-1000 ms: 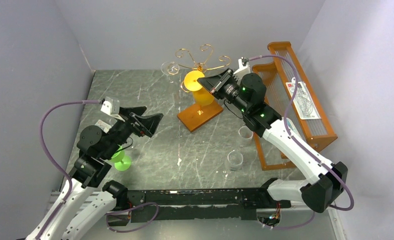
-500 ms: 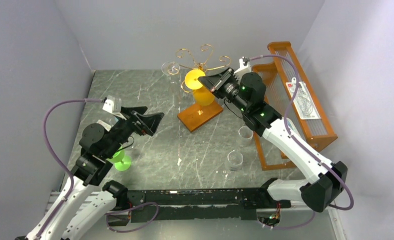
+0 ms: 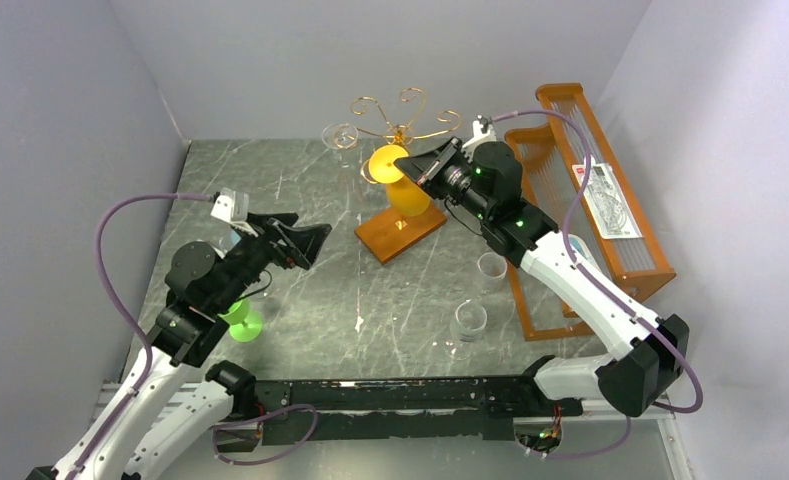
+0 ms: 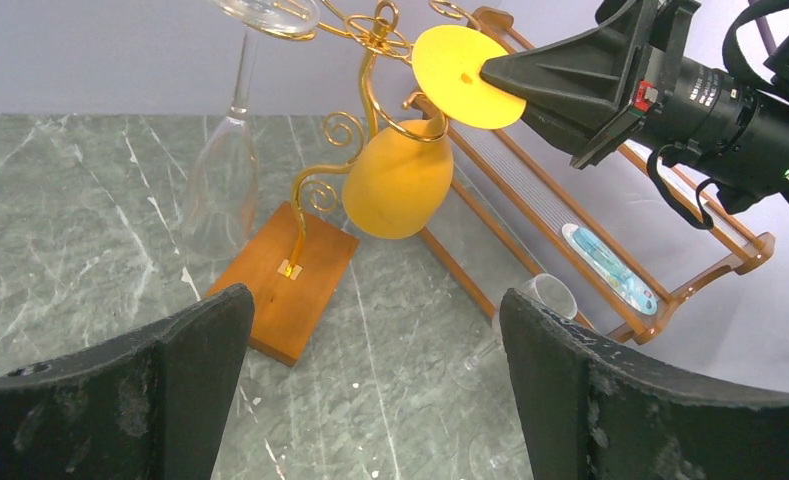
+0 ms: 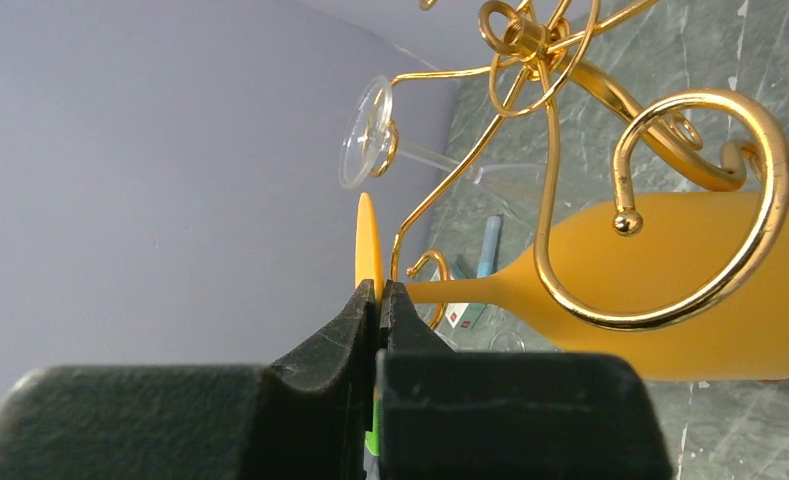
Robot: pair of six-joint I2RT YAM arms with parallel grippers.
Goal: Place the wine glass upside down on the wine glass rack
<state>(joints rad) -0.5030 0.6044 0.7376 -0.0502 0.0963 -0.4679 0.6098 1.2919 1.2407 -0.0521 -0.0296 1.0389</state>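
Open tabletop [image 3: 300, 180] to the left of the wine glass rack [image 3: 401, 127] and nearer than it. Tighter on the right, with the orange slatted shelf [image 3: 610, 215] along the wall and two clear glasses [image 3: 468, 320] just beside it. Right claw [image 3: 417, 165] clamped on the foot rim of the yellow wine glass [image 3: 408, 195], up among the rack's scrolls above its wooden base. Inverted and tilted: foot high, bowl low, long axis slanting down toward the base. Left claw [image 3: 305, 240] spread wide, holding nothing, well apart from the rack. Only from the left wrist: a scroll curling at the bowl's neck; seated or not, impossible to tell. Only from the right wrist: fingers meeting on the thin disc edge.
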